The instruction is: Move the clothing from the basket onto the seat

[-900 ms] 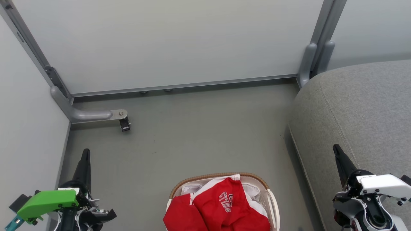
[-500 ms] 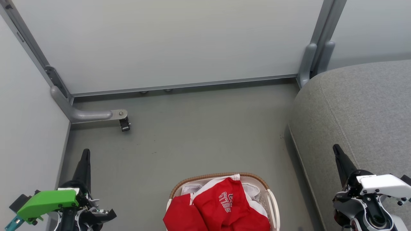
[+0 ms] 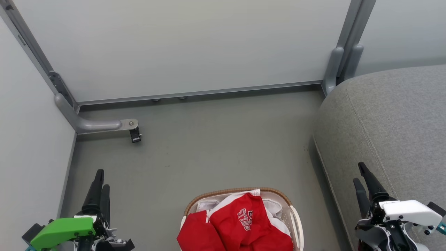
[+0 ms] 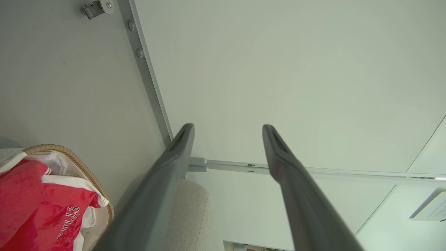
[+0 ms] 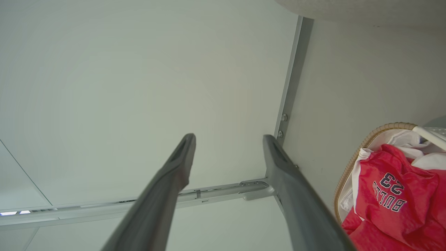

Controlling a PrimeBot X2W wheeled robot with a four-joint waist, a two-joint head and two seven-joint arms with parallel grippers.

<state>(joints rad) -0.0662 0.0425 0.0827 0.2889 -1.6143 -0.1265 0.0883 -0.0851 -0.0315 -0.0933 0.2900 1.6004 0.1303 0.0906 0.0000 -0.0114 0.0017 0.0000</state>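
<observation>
The cream basket [image 3: 240, 190] with its brown woven-look rim stands on the floor at the bottom centre. The red clothing [image 3: 244, 223] with white trim and white lettering is heaped inside it. The big grey seat [image 3: 393, 115] rises at the right. My left gripper [image 3: 101, 179] hovers open to the left of the basket, holding nothing. My right gripper [image 3: 358, 172] hangs open by the seat's front edge, right of the basket. In the left wrist view the open left gripper [image 4: 228, 128] points at a wall panel, the clothing [image 4: 41, 205] at lower left. In the right wrist view the open right gripper [image 5: 229, 137] has the clothing [image 5: 393, 198] at lower right.
Pale partition panels close off the back and left. A grey metal foot with a small caster [image 3: 135, 134] juts onto the floor [image 3: 216, 146] at the left, and a post [image 3: 343, 52] stands at the seat's far corner.
Both grippers have sunk lower in the head view and opened, so that both fingers of each now show. The basket, clothing and seat have not moved.
</observation>
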